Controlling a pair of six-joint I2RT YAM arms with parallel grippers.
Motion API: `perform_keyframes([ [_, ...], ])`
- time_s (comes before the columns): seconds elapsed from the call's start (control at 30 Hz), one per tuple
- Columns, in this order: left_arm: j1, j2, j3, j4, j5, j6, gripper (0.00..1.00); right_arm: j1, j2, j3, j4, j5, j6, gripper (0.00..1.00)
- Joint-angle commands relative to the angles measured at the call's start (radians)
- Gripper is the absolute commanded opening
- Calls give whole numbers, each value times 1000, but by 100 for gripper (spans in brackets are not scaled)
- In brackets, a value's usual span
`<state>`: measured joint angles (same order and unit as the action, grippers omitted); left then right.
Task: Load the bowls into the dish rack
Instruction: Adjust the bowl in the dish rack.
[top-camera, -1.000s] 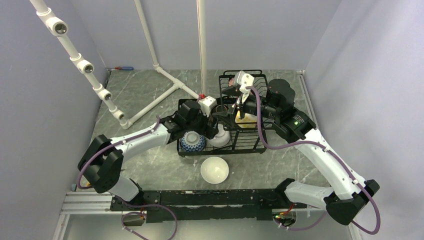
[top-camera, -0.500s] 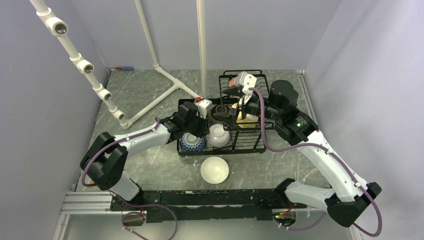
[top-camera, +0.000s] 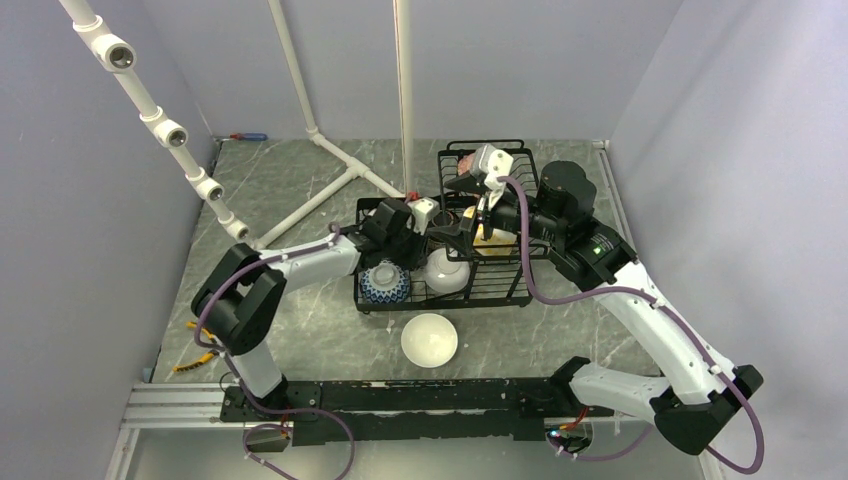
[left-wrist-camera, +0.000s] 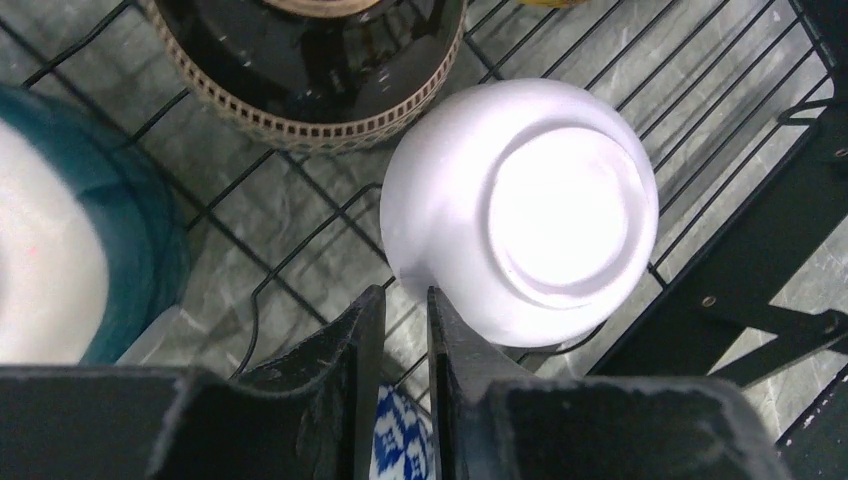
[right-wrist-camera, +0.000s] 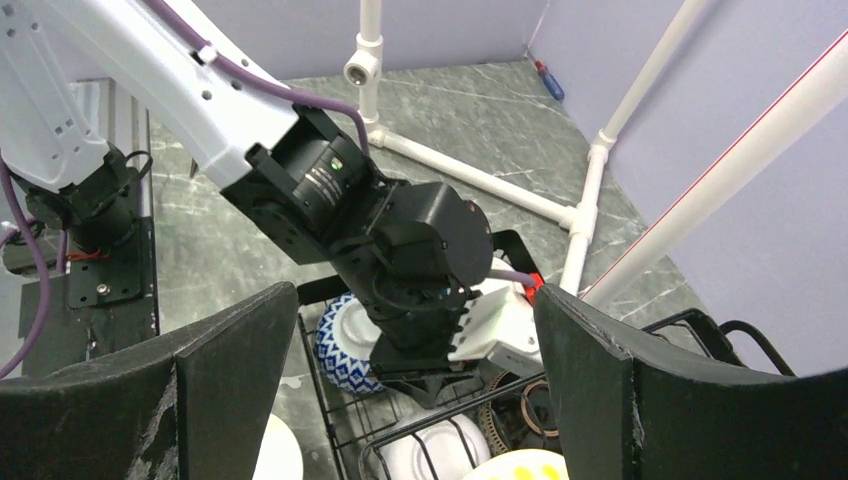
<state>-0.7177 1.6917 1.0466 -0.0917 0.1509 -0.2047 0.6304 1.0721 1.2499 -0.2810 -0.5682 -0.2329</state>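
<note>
Over the lower tray of the dish rack (top-camera: 500, 297), the left claw (left-wrist-camera: 405, 300) has changed the most. One second ago its fingers were spread wide above the white bowl (left-wrist-camera: 520, 210), and now they are drawn almost together, with only a thin slit between them. The edge of the bowl lies exactly at the fingertips, so I cannot tell if the claw pinches this edge or only stands beside it with nothing inside. The left arm (top-camera: 300, 262) has also swung its elbow nearer to the rack and now reaches in more flat. The white bowl itself has hardly moved. It lies in the lower tray with its foot up, just beside the dark bowl (left-wrist-camera: 310, 60), and the teal-and-white bowl (left-wrist-camera: 60, 250) and the blue-patterned bowl (top-camera: 385, 283) are close by on the same wires. The right claw (right-wrist-camera: 415, 390) is unchanged, released wide and holding nothing, above the rack. For the task, I judge that this bowl is already loaded, and the closing is either a small correction of its position or the end of the placing. A second white bowl (top-camera: 429, 339) is on the table (top-camera: 300, 190), just before the rack and outside it, so the loading is probably not finished.
</note>
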Motion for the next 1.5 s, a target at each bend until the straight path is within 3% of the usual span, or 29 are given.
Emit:
perform_keyframes([
  [0.0,-33,57,61,37,58,19,27,-4,-26,13,47,3,-8,92],
  [0.37,-72,155,85,188,169,-112,28,-2,-31,2,47,10,-16,92],
  [0.8,-84,263,58,510,311,-327,29,-4,-34,4,35,16,-23,92],
  [0.97,-84,208,23,469,229,-279,30,-4,-43,2,28,22,-24,93],
  [1.03,-82,154,-13,425,142,-230,37,-4,-48,-2,29,23,-23,93],
  [1.1,-76,85,-57,395,38,-210,50,-3,-52,-4,30,23,-21,93],
  [1.23,-52,-57,-169,425,-101,-191,68,-4,-54,-7,37,17,-17,93],
  [1.4,-30,-229,-270,435,-172,-144,82,-4,-46,-2,35,11,-16,92],
  [1.47,-27,-324,-313,432,-199,-107,92,-4,-47,2,33,13,-17,92],
])
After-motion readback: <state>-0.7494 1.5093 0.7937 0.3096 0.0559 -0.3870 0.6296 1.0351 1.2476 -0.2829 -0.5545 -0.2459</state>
